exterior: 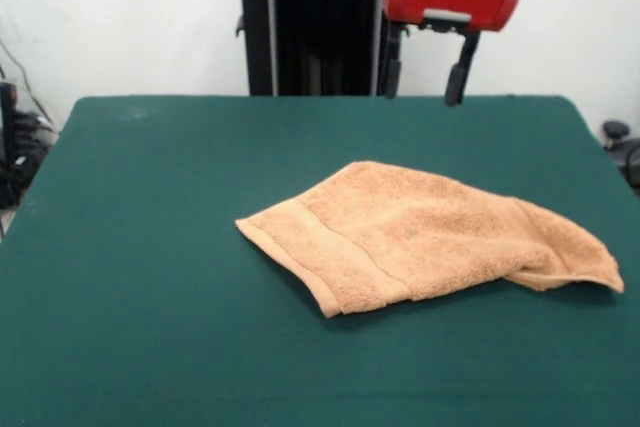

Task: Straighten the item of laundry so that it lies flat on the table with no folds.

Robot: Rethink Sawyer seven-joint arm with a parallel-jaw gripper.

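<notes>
The towel [430, 237] lay folded over itself on the green counter [150, 247], right of centre, so unfolding had apparently not begun; the claw [424, 72] hung spread and empty above the far edge, needing next to reach a doubled corner.

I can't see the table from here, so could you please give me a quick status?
Gripper raised at far edge, jaws open, empty. Orange-tan terry towel folded over on dark green felt table, not flat. Nothing in the way.

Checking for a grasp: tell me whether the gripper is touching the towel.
Apart. The front view shows the gripper raised at the table's far edge, well clear of the towel.
</notes>
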